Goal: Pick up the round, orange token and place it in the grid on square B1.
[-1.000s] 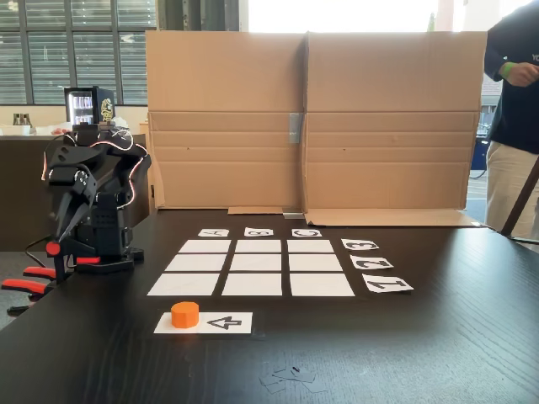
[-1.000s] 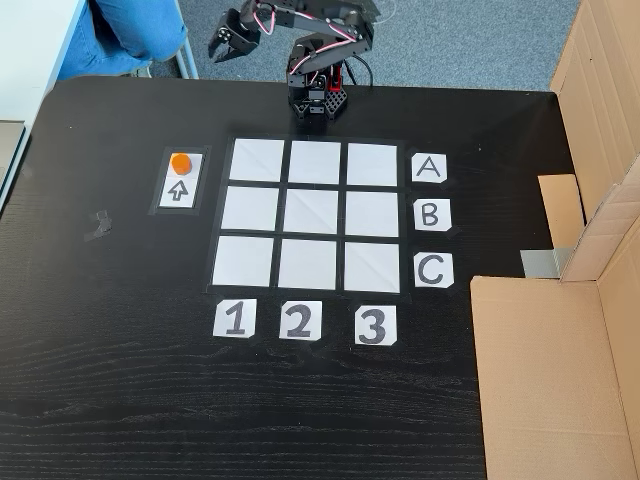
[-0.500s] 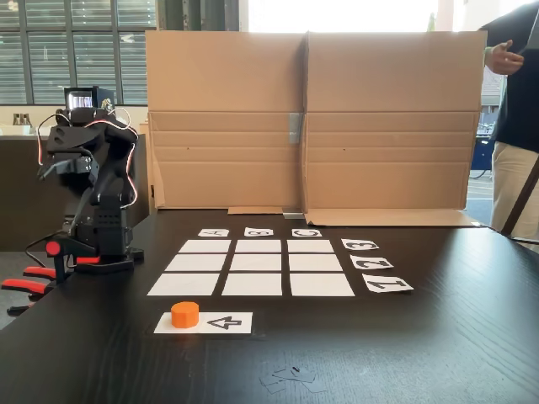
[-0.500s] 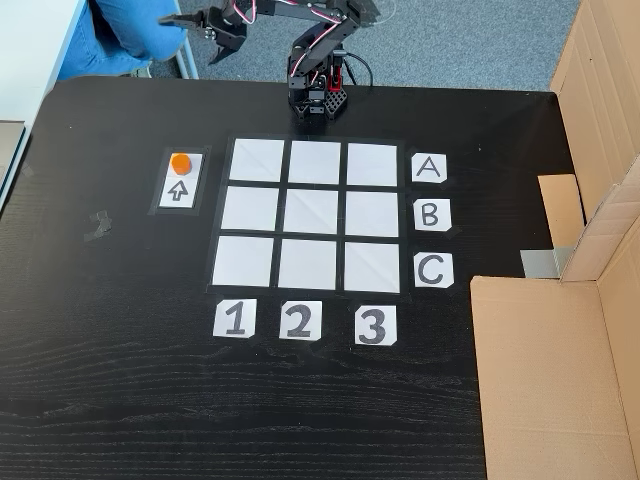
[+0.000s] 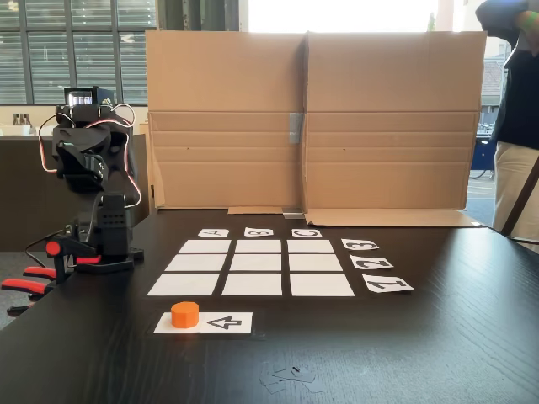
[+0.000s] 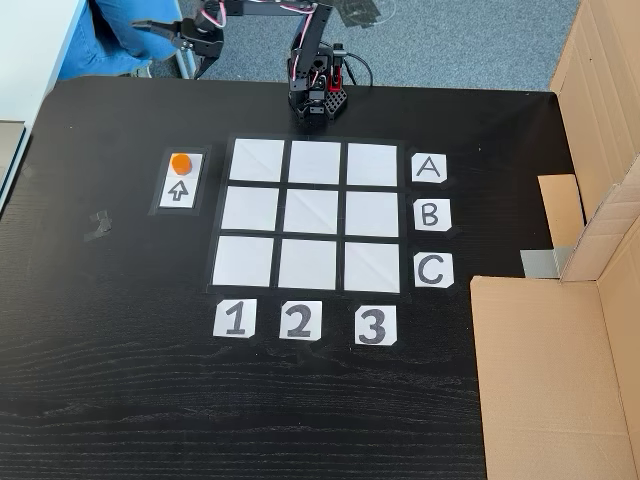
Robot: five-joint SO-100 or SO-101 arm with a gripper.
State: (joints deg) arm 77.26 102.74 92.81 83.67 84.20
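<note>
The round, orange token [image 6: 180, 162] [image 5: 184, 314] rests on one end of a white strip printed with a black arrow [image 6: 180, 189], left of the grid in the top-down fixed view. The grid [image 6: 314, 214] [image 5: 252, 268] is nine blank white rectangles with cards A, B, C and 1, 2, 3 beside it. Square B1 [image 6: 249, 208] [image 5: 252, 284] is bare. My gripper [image 6: 165, 48] hangs open in the air beyond the table's far edge, apart from the token and holding nothing. The black arm [image 5: 84, 156] stands raised on its base [image 6: 318, 100].
A tall cardboard wall [image 5: 312, 118] [image 6: 590, 250] closes one side of the black table [image 6: 120, 380]. A person [image 5: 518, 126] stands by it; blue clothing [image 6: 125, 30] shows near the gripper. Orange-handled clamps [image 5: 29, 279] hold the arm's base side. Small tape scraps [image 5: 290, 374] lie on the table.
The arm has unfolded and risen, swinging the gripper leftward in the top-down view, past the table edge. The token and the grid have stayed put.
</note>
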